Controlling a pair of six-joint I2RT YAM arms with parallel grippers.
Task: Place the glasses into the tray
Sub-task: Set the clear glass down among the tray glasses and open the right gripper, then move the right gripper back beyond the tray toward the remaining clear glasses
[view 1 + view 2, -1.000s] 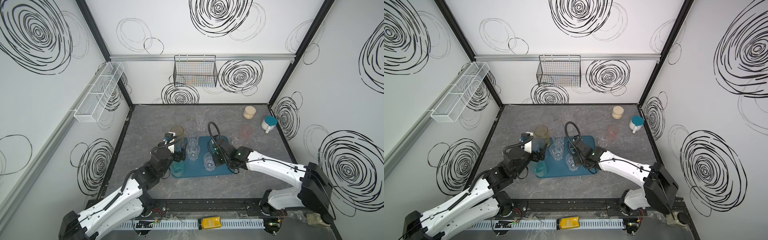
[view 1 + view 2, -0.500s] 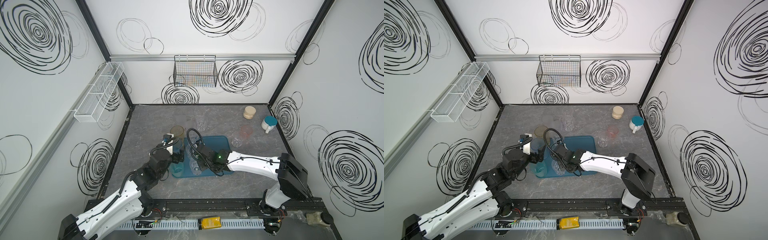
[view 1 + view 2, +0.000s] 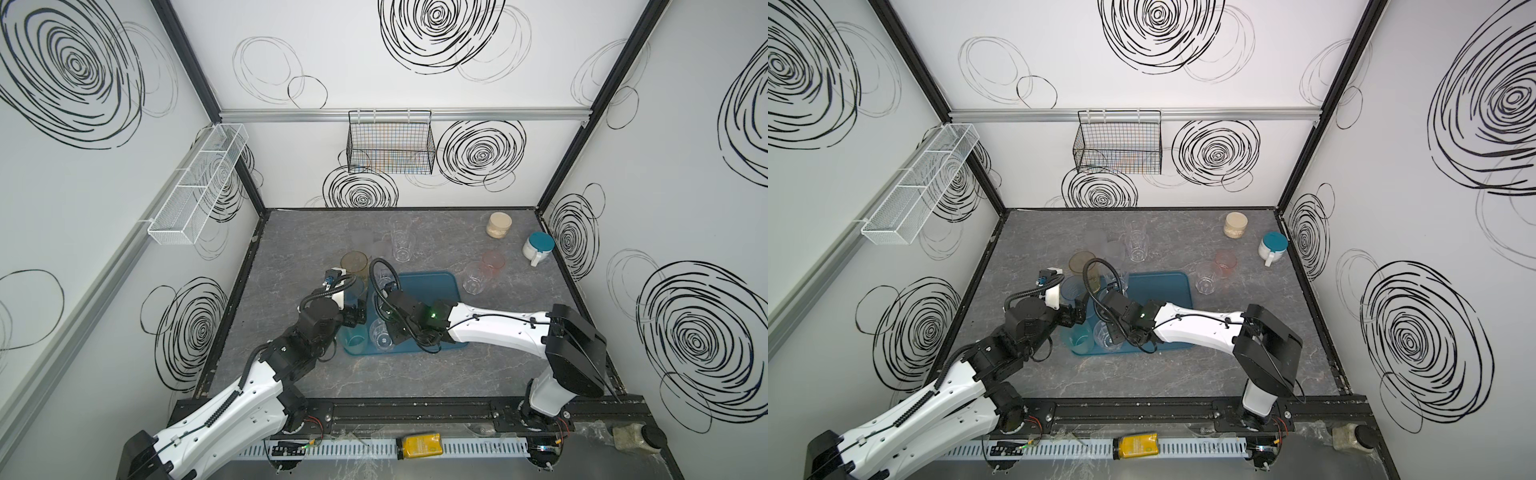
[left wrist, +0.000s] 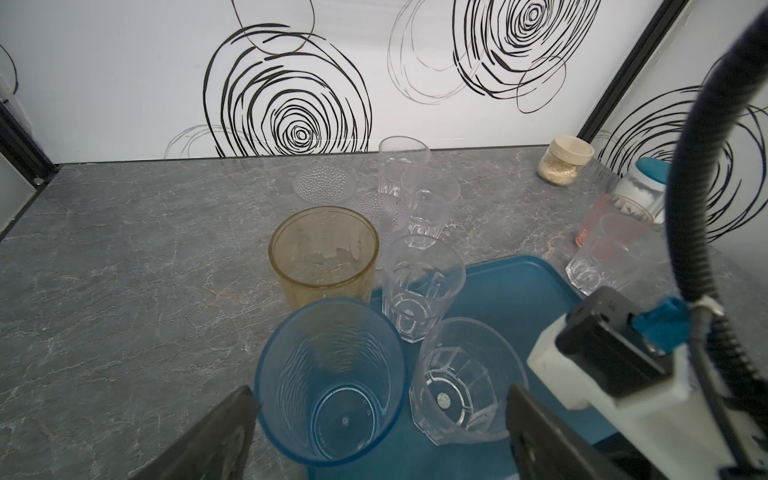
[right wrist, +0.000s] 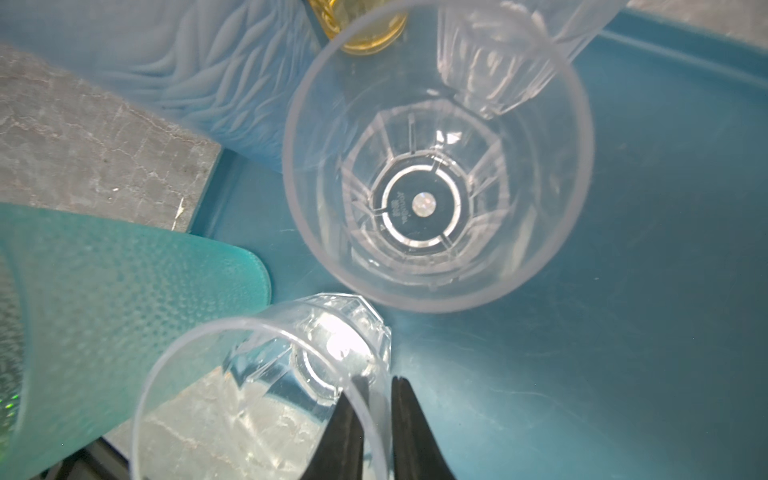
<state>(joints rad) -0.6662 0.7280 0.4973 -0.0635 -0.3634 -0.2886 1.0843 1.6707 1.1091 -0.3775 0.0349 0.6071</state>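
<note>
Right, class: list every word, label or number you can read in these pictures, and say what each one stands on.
No text can be read for certain.
Raised lettering on the base of the clear glass, right wrist view: too small and blurred.
Red mark low on the pink glass, left wrist view: too blurred.
</note>
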